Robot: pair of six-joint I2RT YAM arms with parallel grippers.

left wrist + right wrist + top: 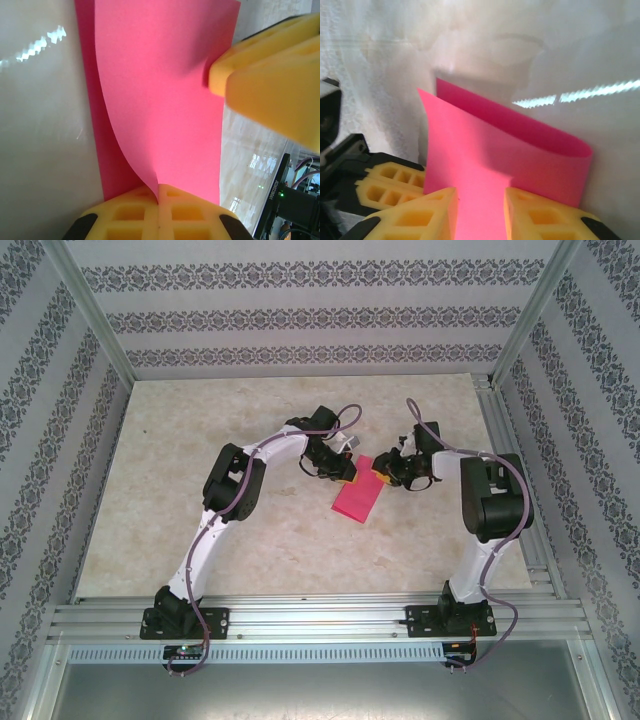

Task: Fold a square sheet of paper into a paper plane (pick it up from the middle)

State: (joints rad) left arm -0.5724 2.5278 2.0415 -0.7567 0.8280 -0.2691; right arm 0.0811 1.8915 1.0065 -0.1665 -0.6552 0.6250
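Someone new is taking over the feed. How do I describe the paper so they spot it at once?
Find the pale marble-look table and go to its middle, where the left gripper and right gripper nearly meet. The sheet of paper sits between them, reaching toward the arm bases, doubled over. It is the only pink thing, bright magenta beside yellow fingers.

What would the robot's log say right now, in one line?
sheet of paper: curled over double, uncreased | left gripper: shut on its edge | right gripper: open, astride the paper

Bright overhead light, glare streaks on the table (pixel 585 92), soft shadow behind the sheet of paper (pixel 485 150)
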